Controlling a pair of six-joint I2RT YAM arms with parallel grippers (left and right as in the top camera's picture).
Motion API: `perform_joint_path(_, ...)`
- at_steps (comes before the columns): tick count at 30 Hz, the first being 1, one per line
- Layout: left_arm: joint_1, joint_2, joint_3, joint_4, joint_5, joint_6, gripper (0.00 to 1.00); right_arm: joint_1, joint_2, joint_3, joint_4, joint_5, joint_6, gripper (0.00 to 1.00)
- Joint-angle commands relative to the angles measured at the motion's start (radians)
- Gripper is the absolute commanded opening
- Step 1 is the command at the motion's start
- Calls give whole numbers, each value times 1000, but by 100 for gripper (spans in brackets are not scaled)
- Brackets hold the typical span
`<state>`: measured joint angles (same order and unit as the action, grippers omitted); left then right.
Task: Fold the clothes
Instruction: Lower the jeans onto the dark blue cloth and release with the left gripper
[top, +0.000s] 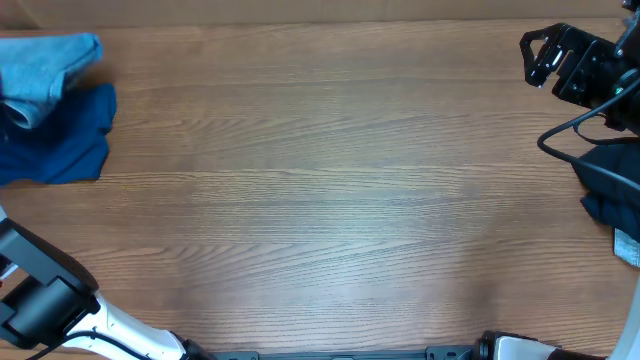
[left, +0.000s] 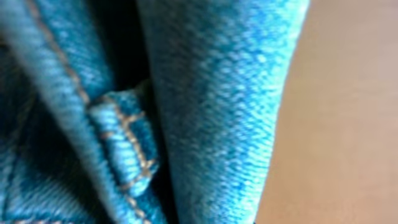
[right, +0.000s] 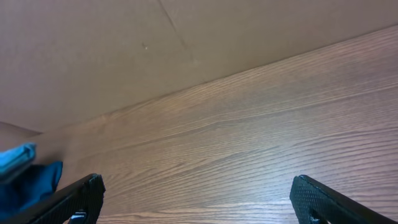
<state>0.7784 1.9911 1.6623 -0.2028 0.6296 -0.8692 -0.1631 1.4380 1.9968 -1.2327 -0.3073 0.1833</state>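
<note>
Reaching into the jeans at the table's far-left corner

Pale-blue jeans (top: 50, 62) lie bunched against a royal-blue garment (top: 70, 140) at the far-left corner of the table (top: 320, 200), probably piled there so the bare middle stays free for folding. Denim, with a stitched belt loop (left: 124, 149), fills the left wrist view. The left gripper's fingers are hidden but nearly closed, and whether they pinch cloth cannot be told. The right gripper (top: 545, 50) hangs over the table's far-right corner, fingers (right: 74, 199) spread and empty, near a dark navy garment (top: 610, 185).

soft even light, faint shadows; jeans (left: 217, 93) close-up blurred.
</note>
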Motion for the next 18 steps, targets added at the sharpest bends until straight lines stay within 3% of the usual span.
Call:
perform_joint_path(1, -2, -6, 38, -32, -12, 60, 4, -3, -1, 6, 3, 4, -2, 100)
perform_joint_path(7, 2, -1, 8, -99, -125, 164, 10, -3, -1, 6, 3, 4, -2, 100)
perform_joint_path(11, 0, -2, 1, -46, -69, 241, 11, -3, -1, 6, 3, 3, -2, 100)
perform_joint_path(14, -2, -2, 1, 74, 51, 217, 9, -3, -1, 6, 3, 3, -2, 100)
perform_joint_path(18, 0, -2, 1, 225, 105, 127, 7, -3, -1, 6, 3, 3, -2, 100)
